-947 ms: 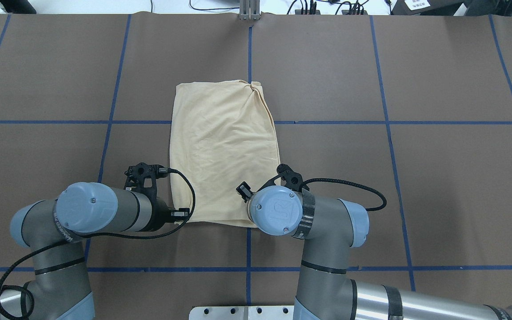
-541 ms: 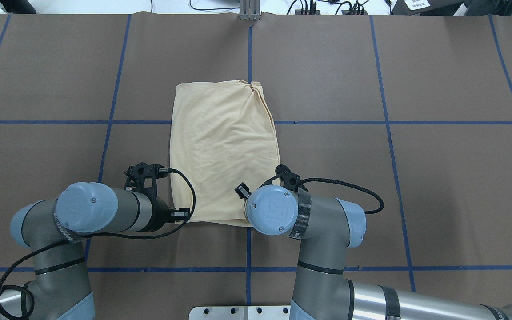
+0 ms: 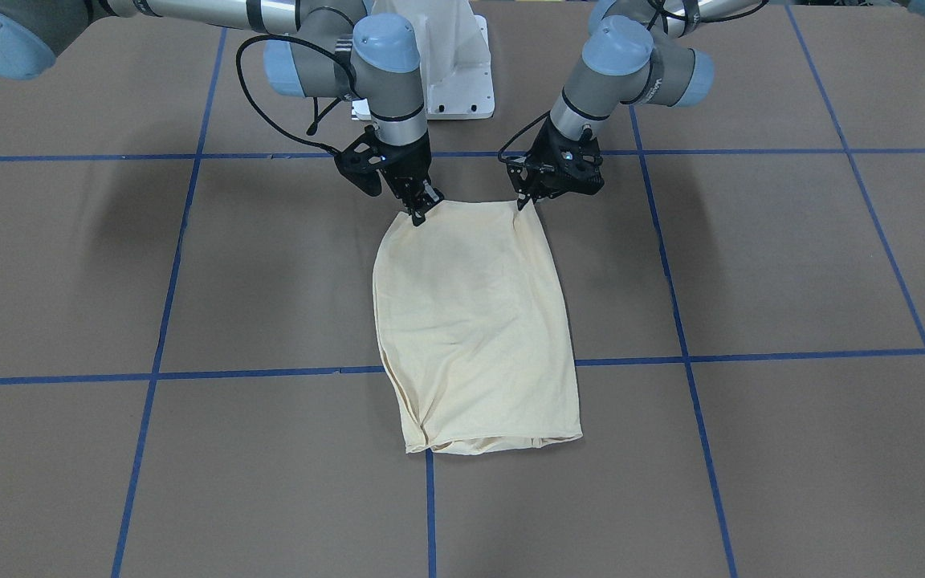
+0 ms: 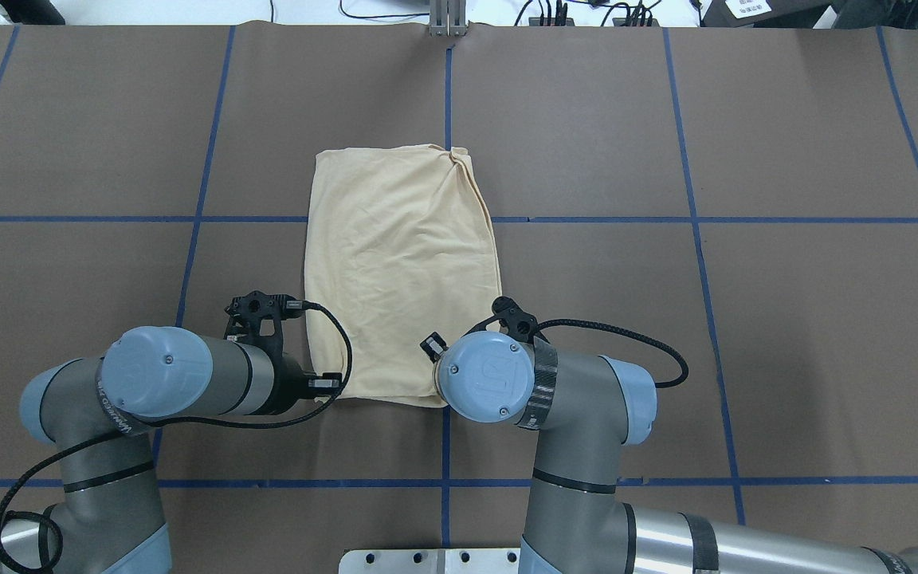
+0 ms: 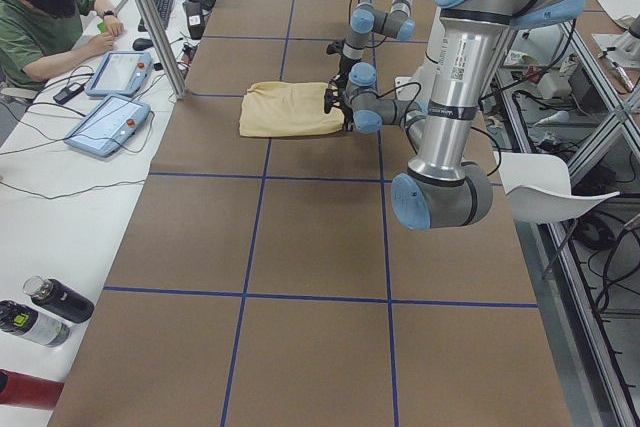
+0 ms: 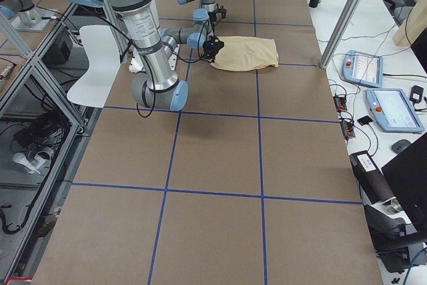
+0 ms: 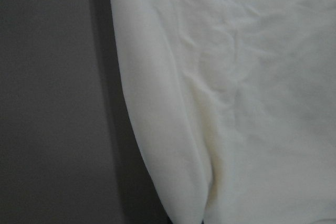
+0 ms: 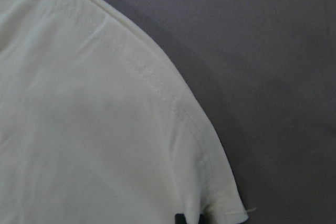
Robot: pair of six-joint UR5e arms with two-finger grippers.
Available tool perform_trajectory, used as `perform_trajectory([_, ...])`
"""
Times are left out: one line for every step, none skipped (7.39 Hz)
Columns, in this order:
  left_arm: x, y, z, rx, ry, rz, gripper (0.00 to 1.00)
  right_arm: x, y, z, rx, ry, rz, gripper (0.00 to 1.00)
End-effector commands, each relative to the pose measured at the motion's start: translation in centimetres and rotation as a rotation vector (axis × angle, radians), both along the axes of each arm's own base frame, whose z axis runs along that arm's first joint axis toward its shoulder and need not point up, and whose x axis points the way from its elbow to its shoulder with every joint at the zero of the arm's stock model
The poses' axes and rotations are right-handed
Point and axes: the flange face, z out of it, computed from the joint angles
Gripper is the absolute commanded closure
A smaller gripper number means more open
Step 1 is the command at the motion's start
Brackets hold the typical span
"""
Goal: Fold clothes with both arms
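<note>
Pinching with tips drawn together, the right claw (image 3: 420, 212) looks clamped on one corner of the shirt's robot-side edge, and the left claw (image 3: 523, 200) on the other corner. The shirt (image 3: 474, 321) lies flat in the middle of the desk (image 3: 751, 281), already folded to a narrow panel with no print showing. I judge it light, thin and limp. It will likely sag between the claws, slide easily over the desk, and slip out of a shallow pinch. These two corners look like the best hold, taken deep enough to catch every layer and the stitched hem (image 8: 157, 85), and lifted evenly so the layers stay together.
</note>
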Motion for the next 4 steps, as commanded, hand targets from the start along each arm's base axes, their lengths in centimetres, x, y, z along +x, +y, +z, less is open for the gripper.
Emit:
perform_trajectory([-1.0, 0.6, -2.2, 0.008, 0.046, 0.014, 1.00, 3.5, 0.7, -2.7, -0.014, -0.032, -0.018, 1.00])
perform_trajectory([-2.5, 1.6, -4.2, -0.019, 0.099, 0.046, 1.00, 6.7, 1.9, -3.4, -0.014, -0.051, -0.028, 1.00])
perform_trajectory([-4.2, 2.6, -6.9, -0.040, 0.162, 0.041, 1.00, 9.9, 5.2, -4.0, -0.011, -0.084, -0.064, 1.00])
perform_trajectory([-6.4, 4.8, -9.9, -0.079, 0.206, 0.079, 1.00, 12.3, 7.7, -5.6, -0.028, -0.098, -0.085, 1.00])
